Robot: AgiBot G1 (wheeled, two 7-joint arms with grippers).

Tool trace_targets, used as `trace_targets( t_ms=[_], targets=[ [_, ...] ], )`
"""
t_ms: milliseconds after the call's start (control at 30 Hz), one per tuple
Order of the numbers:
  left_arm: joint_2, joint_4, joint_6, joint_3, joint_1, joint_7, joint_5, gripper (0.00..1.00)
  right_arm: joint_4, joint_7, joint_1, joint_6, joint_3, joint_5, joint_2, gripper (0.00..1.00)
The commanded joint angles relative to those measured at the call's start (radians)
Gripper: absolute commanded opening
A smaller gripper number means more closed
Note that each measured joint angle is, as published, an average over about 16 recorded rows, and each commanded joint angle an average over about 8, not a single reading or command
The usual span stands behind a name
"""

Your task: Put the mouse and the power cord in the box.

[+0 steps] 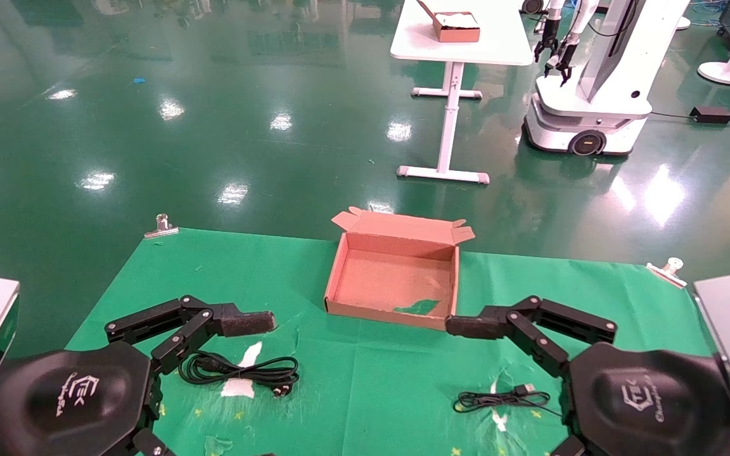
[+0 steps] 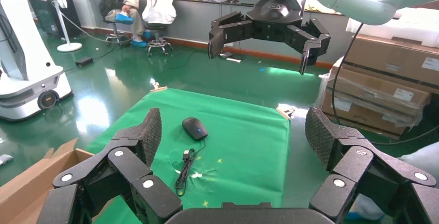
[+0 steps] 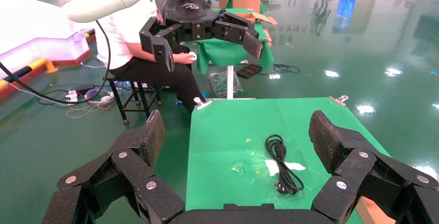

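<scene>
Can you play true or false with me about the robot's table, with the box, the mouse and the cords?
1. The box is empty. True: only a green patch shows on its floor.
2. The power cord is inside the box. False: it lies on the green cloth near the left gripper.
3. The mouse sits on the cloth with its thin cable beside it. True.
4. The right gripper is holding the mouse. False: it is open and holds nothing.
5. Both grippers are open. True.
</scene>
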Motion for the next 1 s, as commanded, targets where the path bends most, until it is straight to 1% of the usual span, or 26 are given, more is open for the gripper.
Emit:
trace_targets(
  t_ms=[33, 1000],
  targets=[
    [0.0, 0.0, 0.0, 0.0, 0.0, 0.0, 0.0, 1.0, 0.0, 0.0, 0.0, 0.0, 0.0, 0.0, 0.0, 1.0],
    [0.0, 0.0, 0.0, 0.0, 0.0, 0.0, 0.0, 1.0, 0.0, 0.0, 0.0, 0.0, 0.0, 0.0, 0.0, 1.0]
  ],
)
